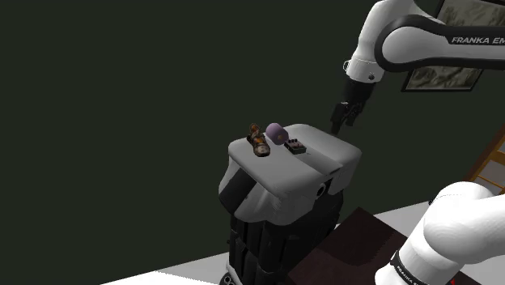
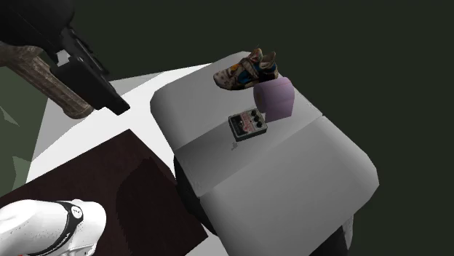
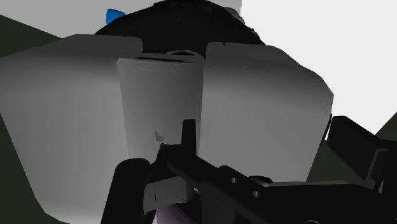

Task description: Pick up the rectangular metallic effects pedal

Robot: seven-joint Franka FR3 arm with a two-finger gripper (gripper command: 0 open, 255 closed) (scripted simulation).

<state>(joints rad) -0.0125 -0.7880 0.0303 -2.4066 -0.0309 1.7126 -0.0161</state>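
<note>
The effects pedal (image 1: 296,146) (image 2: 248,124) is a small dark rectangular box with a pale pinkish face. It lies flat on top of a grey padded seat (image 1: 324,154) (image 2: 291,174). Beside it stands a purple cylinder (image 1: 277,132) (image 2: 274,98), and past that lies a multicoloured shoe (image 1: 259,142) (image 2: 247,70). My black gripper (image 1: 338,121) (image 2: 116,103) hangs in the air off the seat's edge. It is above and to the right of the pedal in the shoulder view, well apart from it and holding nothing. The wrist view looks across pale grey padded panels (image 3: 159,95).
The seat rests on a dark base (image 1: 267,243). A dark brown rug (image 1: 364,235) (image 2: 109,189) lies on the white floor beside it. A framed picture (image 1: 437,77) hangs behind the arm, and wooden rails (image 1: 488,162) stand at the shoulder view's right edge.
</note>
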